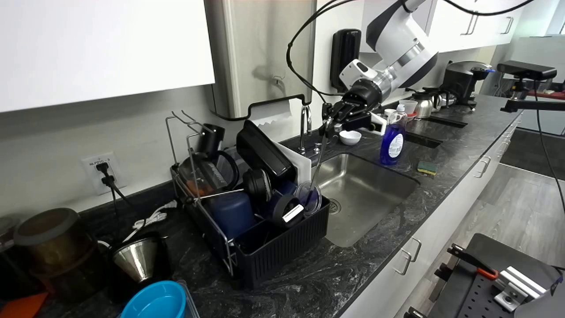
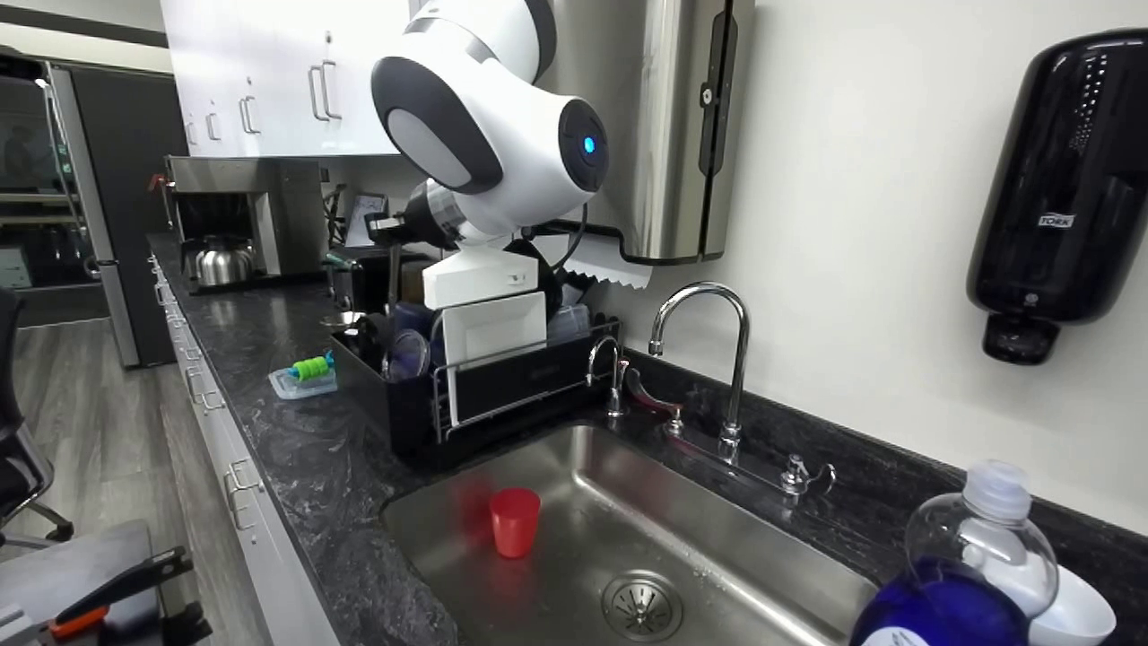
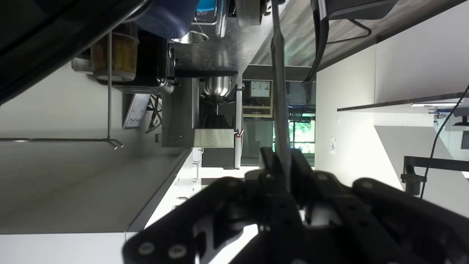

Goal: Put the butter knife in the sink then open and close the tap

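Gripper (image 1: 328, 123) found pinching the butter knife (image 3: 279, 73) near its upper end, the rest slanting down over the dish rack (image 1: 284, 251) beside the sink (image 1: 368, 192), a hold presumably meant to let the lower end enter the sink first, rack contact undetermined

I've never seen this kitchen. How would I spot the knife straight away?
Find the white robot arm above the dish rack and follow it to the black gripper at its end. The knife is the long, thin metal piece pointing down toward the dish rack. Unlike the dishes there, it is clamped in the gripper.
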You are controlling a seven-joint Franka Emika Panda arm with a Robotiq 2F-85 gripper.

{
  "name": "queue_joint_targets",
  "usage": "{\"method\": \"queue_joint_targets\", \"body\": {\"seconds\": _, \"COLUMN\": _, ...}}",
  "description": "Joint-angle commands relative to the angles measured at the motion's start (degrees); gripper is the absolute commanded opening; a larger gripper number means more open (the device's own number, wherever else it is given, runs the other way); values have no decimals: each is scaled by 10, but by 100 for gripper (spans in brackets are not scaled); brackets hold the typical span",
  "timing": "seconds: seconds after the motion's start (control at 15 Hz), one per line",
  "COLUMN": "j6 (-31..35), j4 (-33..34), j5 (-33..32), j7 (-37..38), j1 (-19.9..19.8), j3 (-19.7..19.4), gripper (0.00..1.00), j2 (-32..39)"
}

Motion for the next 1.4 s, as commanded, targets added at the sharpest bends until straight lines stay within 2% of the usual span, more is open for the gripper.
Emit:
{"method": "queue_joint_targets", "body": {"seconds": 0.0, "j6": 23, "j4": 5, "j5": -13, "j7": 17, "j1": 3, "j3": 7, "gripper": 3, "j2": -18}}
{"method": "queue_joint_targets", "body": {"seconds": 0.93, "j6": 85, "j4": 25, "j5": -145, "j7": 157, "j1": 26, "j3": 35, "gripper": 3, "j2": -90}}
{"method": "queue_joint_targets", "body": {"seconds": 1.33, "j6": 152, "j4": 21, "j5": -214, "j7": 198, "j1": 29, "j3": 36, "gripper": 3, "j2": -99}}
